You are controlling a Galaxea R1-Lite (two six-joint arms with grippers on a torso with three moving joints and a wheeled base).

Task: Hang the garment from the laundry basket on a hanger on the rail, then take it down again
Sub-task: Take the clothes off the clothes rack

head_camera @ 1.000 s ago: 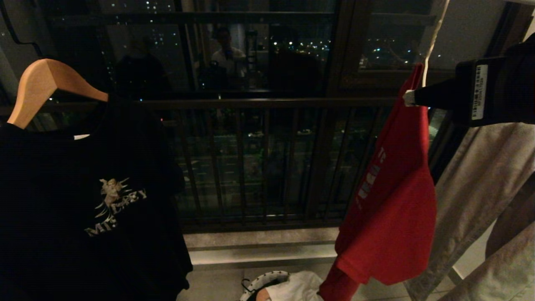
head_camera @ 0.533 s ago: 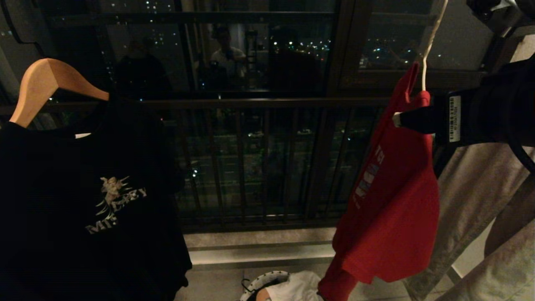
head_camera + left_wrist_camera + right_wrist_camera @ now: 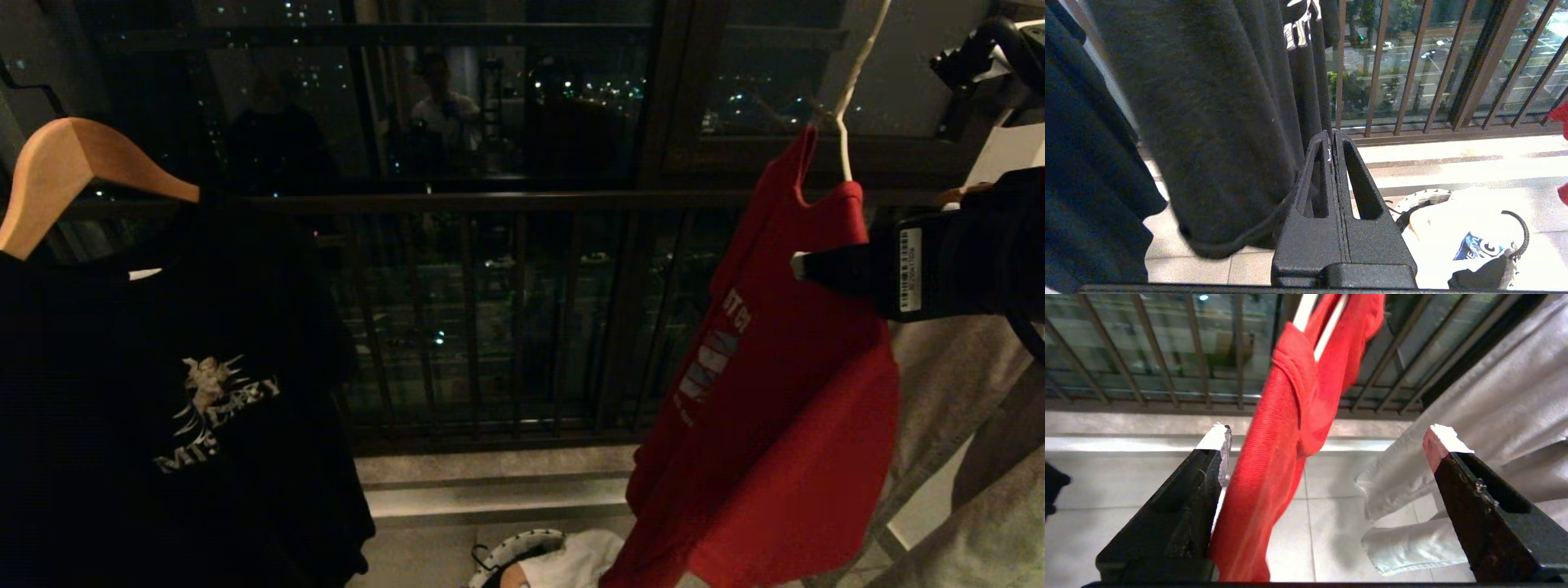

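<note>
The red garment [image 3: 775,425] hangs by its collar from the thin white hanger [image 3: 849,82] at the right of the head view. The rail is out of view above. My right gripper [image 3: 804,265] reaches in from the right at the shirt's shoulder. In the right wrist view that gripper [image 3: 1331,443] stands open; the garment [image 3: 1274,457] hangs loose between its fingers, close to one white-taped fingertip [image 3: 1216,441], and the hanger [image 3: 1327,330] runs above it. The laundry basket [image 3: 522,543] sits on the floor below. My left gripper [image 3: 1333,136] is shut and empty, parked low.
A black printed T-shirt [image 3: 163,392] on a wooden hanger [image 3: 73,163] fills the left. Pale grey trousers [image 3: 963,408] hang just right of the garment. Dark balcony railing bars [image 3: 490,327] stand behind. A white T-shirt [image 3: 1470,228] lies in the basket [image 3: 1421,198].
My right gripper has opened wide and sunk down the garment's shoulder. The red shirt has dropped slightly on the hanger and spread wider. The left arm has not moved.
</note>
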